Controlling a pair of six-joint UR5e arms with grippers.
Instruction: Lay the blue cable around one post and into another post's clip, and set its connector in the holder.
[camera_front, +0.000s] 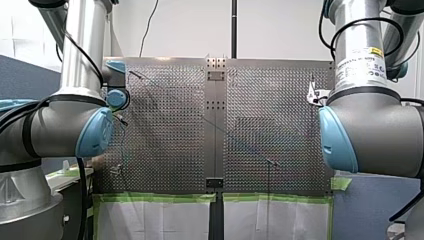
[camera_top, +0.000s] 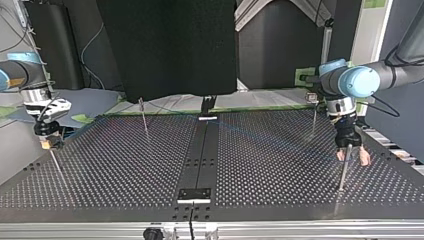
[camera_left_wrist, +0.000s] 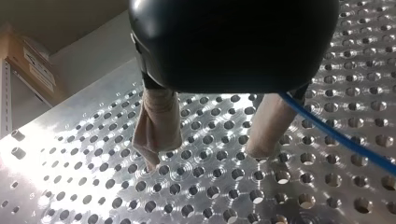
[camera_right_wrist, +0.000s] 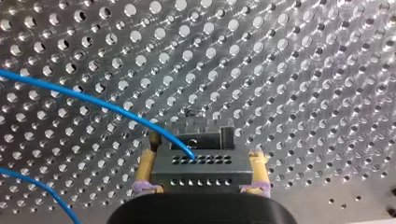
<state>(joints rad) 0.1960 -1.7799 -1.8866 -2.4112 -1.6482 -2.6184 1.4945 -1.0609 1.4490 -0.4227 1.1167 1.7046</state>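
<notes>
As the front view shows, the cable (camera_front: 250, 148) runs as a faint blue line slantwise across the table (camera_front: 165, 150), from a far post (camera_front: 134, 75) toward a near post (camera_front: 272, 162). Both arms' elbows hide most of their grippers here; the jaw state cannot be read from this view.

Top view: the left gripper (camera_top: 352, 156), at the view's right, hangs low over the table with its beige pads (camera_top: 365, 158) spread apart. Nothing sits between them. A thin post (camera_top: 343, 172) stands just beside it. The right gripper (camera_top: 48, 140), at the view's left, is also low over the table; its grip is too small to read.

Left wrist view: the two beige fingers (camera_left_wrist: 156, 126) stand wide apart above the holes, with an empty gap. The cable (camera_left_wrist: 341, 140) comes out from under the gripper body and passes close by the outer side of one finger, not between them.

Right wrist view: the yellow fingers (camera_right_wrist: 147, 170) press on both sides of the connector (camera_right_wrist: 198, 163), a grey block with rows of holes. The cable (camera_right_wrist: 93, 100) enters its top face. A second stretch (camera_right_wrist: 37, 186) crosses the table beside the gripper.
</notes>
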